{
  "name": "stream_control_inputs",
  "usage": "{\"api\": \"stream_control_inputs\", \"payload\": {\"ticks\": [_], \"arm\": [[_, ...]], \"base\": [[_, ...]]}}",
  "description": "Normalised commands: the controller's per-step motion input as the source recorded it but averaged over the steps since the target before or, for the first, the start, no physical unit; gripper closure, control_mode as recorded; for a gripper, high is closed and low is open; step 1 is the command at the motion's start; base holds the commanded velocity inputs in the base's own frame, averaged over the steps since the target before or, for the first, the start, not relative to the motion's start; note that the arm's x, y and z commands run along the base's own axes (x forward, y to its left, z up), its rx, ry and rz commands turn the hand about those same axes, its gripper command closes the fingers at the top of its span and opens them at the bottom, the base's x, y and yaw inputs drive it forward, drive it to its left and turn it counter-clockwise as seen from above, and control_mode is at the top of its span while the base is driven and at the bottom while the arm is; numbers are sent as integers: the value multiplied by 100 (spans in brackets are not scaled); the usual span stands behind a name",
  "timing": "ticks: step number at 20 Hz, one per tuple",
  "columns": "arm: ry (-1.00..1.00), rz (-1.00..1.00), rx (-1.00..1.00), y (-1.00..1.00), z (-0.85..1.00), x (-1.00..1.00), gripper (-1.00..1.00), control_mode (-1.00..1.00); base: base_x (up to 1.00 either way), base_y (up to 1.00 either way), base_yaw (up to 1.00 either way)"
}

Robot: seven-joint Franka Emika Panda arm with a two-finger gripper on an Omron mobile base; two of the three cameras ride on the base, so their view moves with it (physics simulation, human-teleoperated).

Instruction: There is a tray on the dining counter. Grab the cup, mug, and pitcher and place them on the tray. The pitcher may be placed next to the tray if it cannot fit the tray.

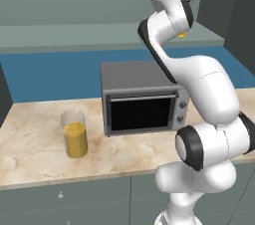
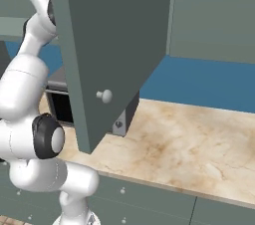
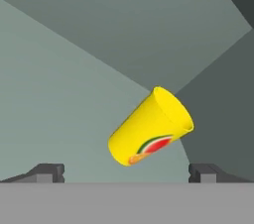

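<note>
Claw (image 3: 126, 171) spread wide before smooth, tapered yellow cup (image 3: 149, 127) bearing a red-orange mark.

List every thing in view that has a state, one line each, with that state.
pincer: open, tips wide apart, holding nothing
cup: ahead of the pincer between its tips, not gripped; tilted in the hand view
pitcher: upright on the marbled counter, about half full of orange-yellow liquid
toaster oven: door shut
cabinet door: swung open
</note>
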Motion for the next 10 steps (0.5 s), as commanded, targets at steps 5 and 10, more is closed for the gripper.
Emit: {"api": "stream_control_inputs", "payload": {"ticks": [5,10], "arm": [[0,-3,0,-26,0,26,-100,-100],[0,-5,0,-16,0,21,-100,-100]], "base": [[0,0,0],[0,0,0]]}}
